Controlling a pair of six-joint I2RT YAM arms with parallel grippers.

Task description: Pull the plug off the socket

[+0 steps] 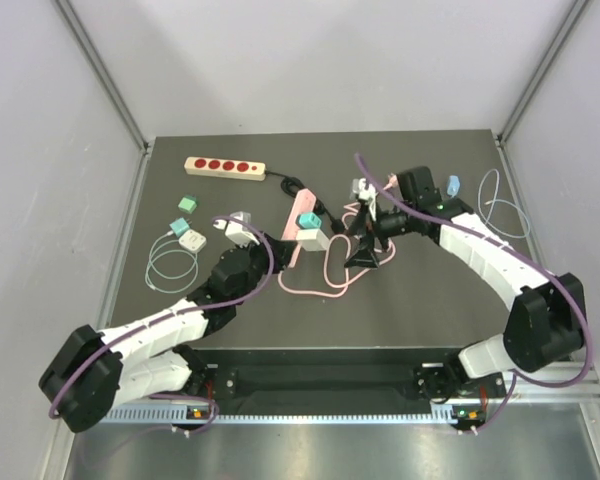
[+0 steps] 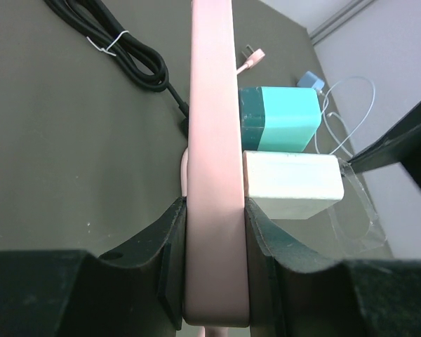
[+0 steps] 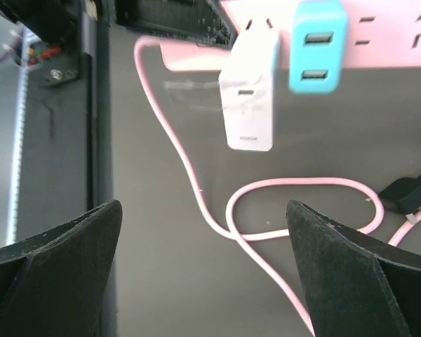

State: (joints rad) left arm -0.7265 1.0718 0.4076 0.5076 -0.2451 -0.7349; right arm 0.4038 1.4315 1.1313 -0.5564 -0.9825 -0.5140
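Observation:
The socket is a pink power strip (image 1: 298,232) held up over mid-table, seen edge-on in the left wrist view (image 2: 214,126). My left gripper (image 2: 215,235) is shut on its near end, one finger on each side. A white plug (image 3: 248,95) sits in the strip beside a teal plug (image 3: 317,45). The white plug's metal prongs do not show where it meets the strip (image 3: 386,35). Both plugs also show in the left wrist view, the white plug (image 2: 292,185) nearer than the teal plug (image 2: 281,118). My right gripper (image 3: 203,210) hangs open over the pink cable (image 3: 266,186), short of the white plug and holding nothing.
A beige strip with red sockets (image 1: 225,167) lies at the back left, with its black cable (image 1: 295,187) running toward the pink strip. Small teal and white adapters (image 1: 187,203) and a white cable coil (image 1: 170,262) lie left. A blue adapter (image 1: 454,184) with a white cable (image 1: 505,205) lies right.

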